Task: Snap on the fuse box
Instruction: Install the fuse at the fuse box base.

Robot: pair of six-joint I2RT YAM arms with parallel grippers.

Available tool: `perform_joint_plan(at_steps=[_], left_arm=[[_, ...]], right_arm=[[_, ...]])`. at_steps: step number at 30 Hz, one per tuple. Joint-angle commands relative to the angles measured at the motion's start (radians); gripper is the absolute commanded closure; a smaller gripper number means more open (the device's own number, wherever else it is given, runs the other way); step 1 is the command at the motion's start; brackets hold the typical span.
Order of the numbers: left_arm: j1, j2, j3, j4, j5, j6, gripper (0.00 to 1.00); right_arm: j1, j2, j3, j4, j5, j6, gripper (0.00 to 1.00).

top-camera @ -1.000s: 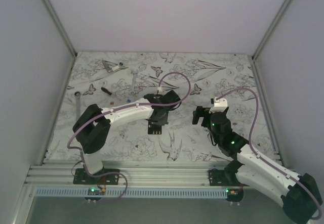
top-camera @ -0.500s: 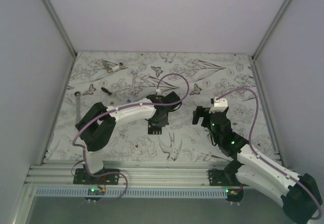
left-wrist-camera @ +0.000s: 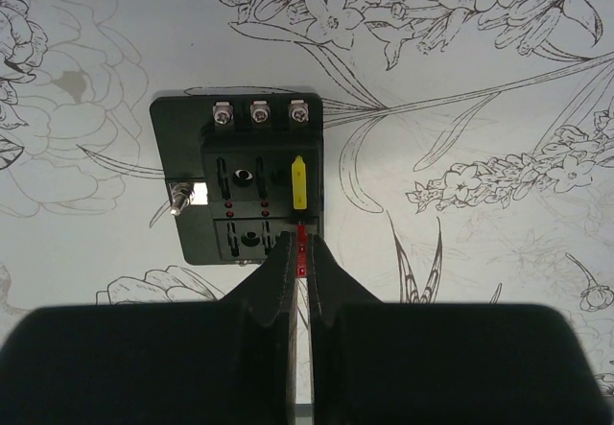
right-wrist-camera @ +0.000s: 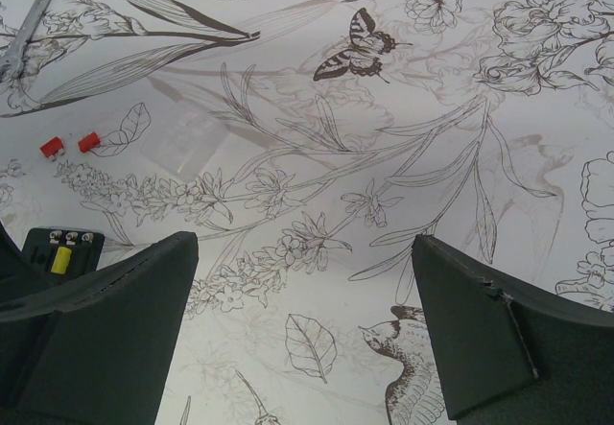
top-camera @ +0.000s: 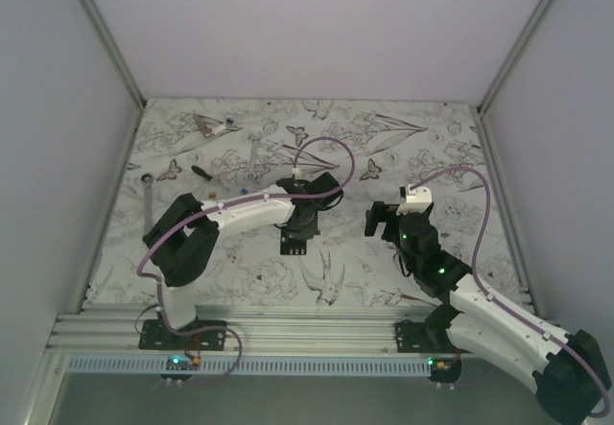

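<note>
The fuse box (left-wrist-camera: 240,180) lies flat on the flower-print mat, black, with three screws along its far edge and a yellow fuse (left-wrist-camera: 298,172) seated in one slot. My left gripper (left-wrist-camera: 302,243) hangs just over the box's near right edge, shut on a small red fuse (left-wrist-camera: 303,252) that points at the slot row below the yellow one. From above, the box (top-camera: 294,241) sits under the left gripper (top-camera: 305,219). My right gripper (right-wrist-camera: 307,281) stands open over bare mat to the right of the box (right-wrist-camera: 58,247), holding nothing.
Two loose red fuses (right-wrist-camera: 53,145) (right-wrist-camera: 89,141) and a clear plastic cover (right-wrist-camera: 182,139) lie beyond the box. Wrenches (top-camera: 147,200) (top-camera: 254,152) and a dark-handled tool (top-camera: 200,171) rest at the far left. White walls close in the mat.
The left arm's elbow has shifted slightly right and up while its gripper stays over the fuse box with the red fuse. The right arm has not moved.
</note>
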Motion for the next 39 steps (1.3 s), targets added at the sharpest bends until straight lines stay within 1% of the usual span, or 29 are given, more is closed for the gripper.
perform_joint_plan(at_steps=[1,20,29,39], left_arm=[[0.004,0.016,-0.005,-0.026,0.008,-0.028,1.00],[0.000,-0.006,-0.045,-0.012,-0.010,-0.050,1.00],[-0.014,-0.015,-0.062,0.034,-0.020,-0.041,1.00],[-0.014,-0.025,-0.094,0.071,0.002,-0.033,1.00]], right_arm=[[-0.006,-0.014,0.002,-0.002,0.019,0.023,0.00],[-0.005,-0.020,0.003,-0.005,0.013,0.024,0.00],[-0.006,-0.022,0.004,-0.005,0.008,0.023,0.00],[-0.006,-0.020,0.006,-0.005,0.002,0.021,0.00]])
